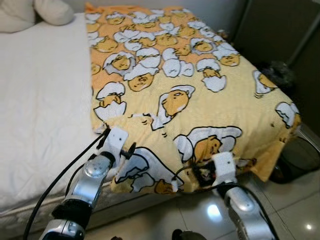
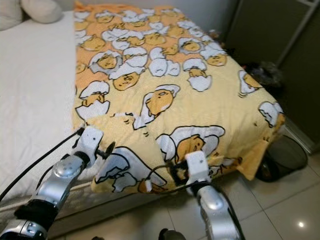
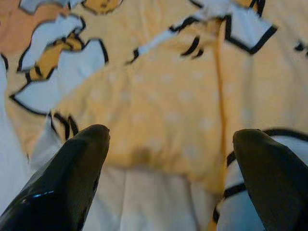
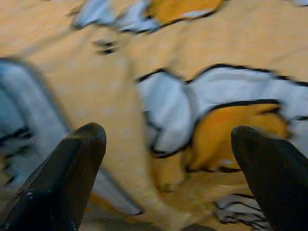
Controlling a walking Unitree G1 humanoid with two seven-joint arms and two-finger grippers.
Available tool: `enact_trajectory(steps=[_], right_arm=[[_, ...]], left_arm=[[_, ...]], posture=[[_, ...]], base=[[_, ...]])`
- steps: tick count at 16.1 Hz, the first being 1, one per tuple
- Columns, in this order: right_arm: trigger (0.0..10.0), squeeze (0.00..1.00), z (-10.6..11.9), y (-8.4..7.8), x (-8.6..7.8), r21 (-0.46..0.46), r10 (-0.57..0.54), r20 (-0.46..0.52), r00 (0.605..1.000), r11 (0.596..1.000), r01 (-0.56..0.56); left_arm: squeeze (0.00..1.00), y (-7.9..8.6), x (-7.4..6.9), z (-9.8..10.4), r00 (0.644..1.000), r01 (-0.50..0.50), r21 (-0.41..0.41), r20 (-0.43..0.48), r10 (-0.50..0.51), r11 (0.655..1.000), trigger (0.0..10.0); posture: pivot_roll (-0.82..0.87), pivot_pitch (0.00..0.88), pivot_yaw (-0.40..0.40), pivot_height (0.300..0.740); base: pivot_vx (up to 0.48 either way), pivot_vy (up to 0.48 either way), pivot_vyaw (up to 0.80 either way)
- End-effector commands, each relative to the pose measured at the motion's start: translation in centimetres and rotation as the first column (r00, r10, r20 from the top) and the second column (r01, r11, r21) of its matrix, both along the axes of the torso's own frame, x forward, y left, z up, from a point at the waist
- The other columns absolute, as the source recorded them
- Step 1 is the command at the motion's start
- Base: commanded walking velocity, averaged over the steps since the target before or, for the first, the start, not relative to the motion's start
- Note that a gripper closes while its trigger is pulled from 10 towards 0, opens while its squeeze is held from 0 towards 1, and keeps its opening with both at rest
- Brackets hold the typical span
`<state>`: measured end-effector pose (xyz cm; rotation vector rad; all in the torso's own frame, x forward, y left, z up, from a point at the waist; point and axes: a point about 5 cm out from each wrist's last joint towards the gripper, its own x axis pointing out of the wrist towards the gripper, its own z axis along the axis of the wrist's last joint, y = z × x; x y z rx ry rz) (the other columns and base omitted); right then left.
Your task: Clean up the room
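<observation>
Both jaws open over the blanket (image 1: 200, 100) near edge on the bed (image 1: 40, 100); soft, floppy fabric, best pinched at the hem corners

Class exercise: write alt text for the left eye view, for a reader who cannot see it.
A yellow cartoon-print blanket covers the right side of a white bed. Two silver arms reach to its near edge, left claw and right claw. Pillows lie at the far corner.

Two pale pillows (image 1: 35, 12) lie at the head of the white mattress (image 1: 40, 100). A dark cabinet (image 1: 280, 35) stands beside glossy floor tiles (image 1: 295, 210).
</observation>
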<state>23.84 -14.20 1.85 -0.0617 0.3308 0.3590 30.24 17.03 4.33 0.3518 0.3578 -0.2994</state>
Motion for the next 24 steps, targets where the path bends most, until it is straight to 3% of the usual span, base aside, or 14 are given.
enact_trajectory(steps=[1, 2, 4, 6, 9, 11, 15, 16, 19, 20, 21, 24], right_arm=[[10.0, 0.0, -0.5, 0.1, -0.4, -0.001, 0.037, -0.041, 0.998, 0.999, -0.037], [10.0, 0.0, -1.4, 0.5, -1.3, 0.0, 0.132, -0.102, 0.986, 0.991, -0.132], [10.0, 0.0, -1.8, 0.1, -1.7, -0.004, 0.138, -0.124, 0.983, 0.99, -0.14], [10.0, 0.0, -1.9, 0.0, -1.8, -0.007, 0.147, -0.138, 0.98, 0.989, -0.149], [10.0, 0.0, -2.1, 0.0, -1.8, -0.006, 0.162, -0.149, 0.976, 0.986, -0.165], [10.0, 0.0, -2.3, 0.0, -1.7, -0.006, 0.163, -0.151, 0.975, 0.986, -0.165], [10.0, 0.0, -3.0, -0.4, -1.7, -0.015, 0.156, -0.163, 0.974, 0.987, -0.161], [10.0, 0.0, -3.2, -0.4, -1.8, -0.017, 0.155, -0.17, 0.973, 0.987, -0.16], [10.0, 0.0, -3.6, -0.4, -1.8, -0.018, 0.16, -0.177, 0.971, 0.986, -0.166], [10.0, 0.0, -3.8, -0.4, -1.8, -0.017, 0.165, -0.179, 0.97, 0.985, -0.17], [10.0, 0.0, -3.9, -0.4, -1.7, -0.019, 0.168, -0.18, 0.969, 0.984, -0.175], [10.0, 0.0, -4.6, -0.2, -1.6, -0.02, 0.167, -0.199, 0.966, 0.984, -0.175]], left_arm=[[0.0, -0.5, -0.2, -0.1, 1.0, 0.019, -0.026, -0.019, -0.019, 0.999, 10.0], [0.0, -1.5, -1.0, -0.1, 0.996, 0.072, -0.123, -0.05, -0.079, 0.99, 10.0], [0.0, -2.6, -1.9, 0.0, 0.984, 0.14, -0.205, -0.079, -0.159, 0.969, 10.0], [0.0, -3.4, -2.1, -0.3, 0.976, 0.18, -0.168, -0.091, -0.197, 0.969, 10.0], [0.0, -2.7, -0.8, -0.7, 0.995, 0.04, -0.112, -0.089, -0.051, 0.993, 10.0], [0.0, -2.9, -0.4, -0.5, 0.996, 0.048, -0.047, -0.072, -0.051, 0.998, 10.0], [0.0, -2.8, -0.9, -2.0, 0.991, 0.029, -0.075, -0.128, -0.038, 0.997, 10.0], [1.0, -3.1, -0.7, -2.0, 0.99, 0.034, -0.092, -0.132, -0.046, 0.995, 10.0], [1.0, -3.4, -0.6, -2.6, 0.987, 0.037, -0.074, -0.15, -0.048, 0.997, 10.0], [0.18, -3.6, -0.4, -2.9, 0.985, 0.035, -0.089, -0.164, -0.049, 0.995, 10.0], [0.0, -3.9, -0.3, -2.8, 0.985, 0.041, -0.09, -0.163, -0.055, 0.995, 10.0], [0.0, -4.5, -0.1, -3.2, 0.98, 0.061, -0.078, -0.184, -0.074, 0.995, 10.0]], posture=[[-0.04, 0.04, -0.025, 0.74], [-0.03, 0.038, -0.032, 0.74], [-0.03, 0.04, -0.037, 0.74], [-0.03, 0.043, -0.039, 0.74], [-0.04, 0.047, -0.036, 0.74], [-0.05, 0.047, -0.032, 0.74], [-0.06, 0.052, -0.03, 0.74], [-0.06, 0.053, -0.029, 0.74], [-0.06, 0.053, -0.031, 0.74], [-0.07, 0.053, -0.034, 0.74], [-0.07, 0.053, -0.034, 0.74], [-0.07, 0.054, -0.037, 0.74]], base=[[0.0, 0.0, 0.0], [0.0, 0.0, 0.0], [0.0, 0.0, 0.0], [0.0, 0.0, 0.0], [0.0, 0.0, 0.0], [0.0, 0.0, 0.0], [0.0, 0.0, 0.0], [0.0, 0.0, 0.0], [0.0, 0.0, 0.0], [0.0, 0.0, 0.0], [0.0, 0.0, 0.0], [0.0, 0.0, 0.0]])
